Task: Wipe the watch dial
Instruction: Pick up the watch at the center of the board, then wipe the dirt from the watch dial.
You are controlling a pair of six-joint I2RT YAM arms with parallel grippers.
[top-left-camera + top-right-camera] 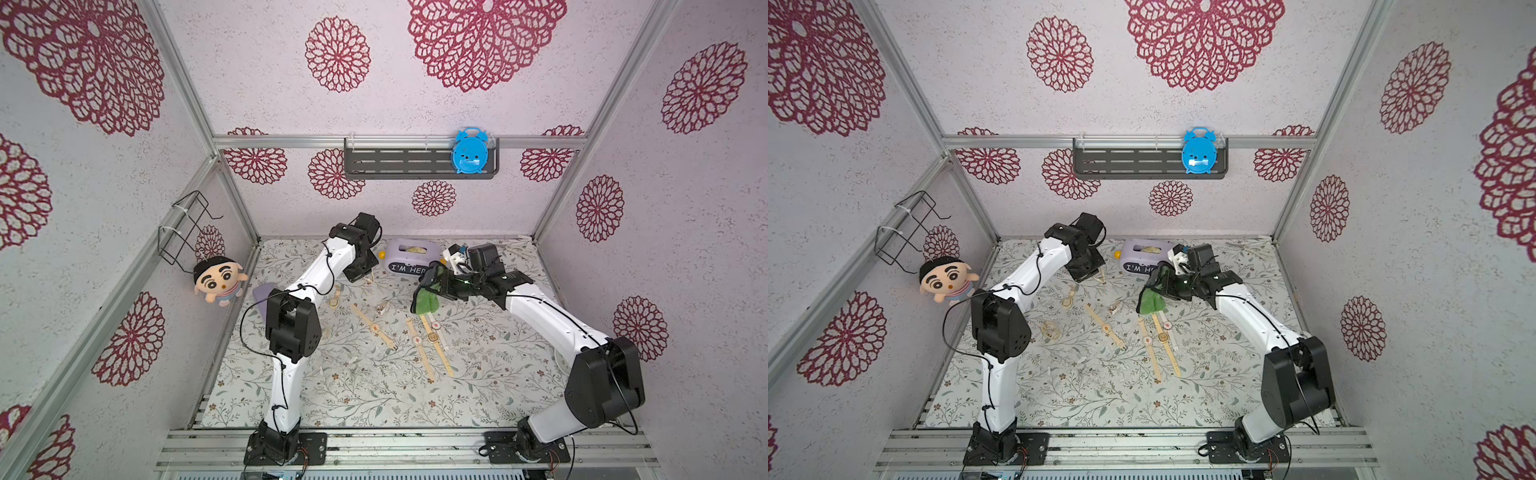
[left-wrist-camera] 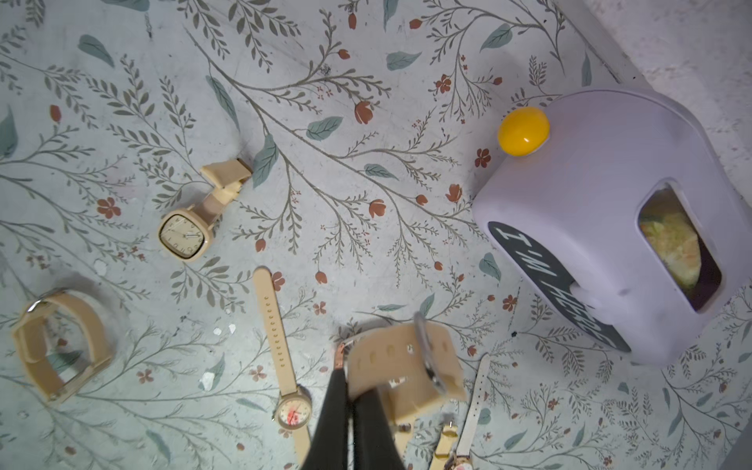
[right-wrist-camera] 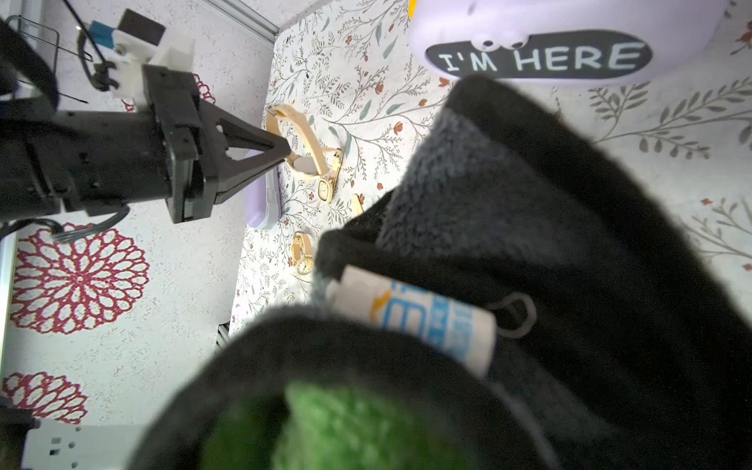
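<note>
Floral desk (image 1: 374,395) | left pincer (image 2: 350,390) pinching beige watch (image 2: 403,366) near far edge | right pincer (image 1: 439,283) clamped on green-black cloth (image 1: 428,301) | loose watches (image 1: 419,338) mid-desk

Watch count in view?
7 sure: held watch in left fingers; square watch, looped watch, flat watch left of centre; three watches side by side near the cloth. Curled thing may be an eighth.
</note>
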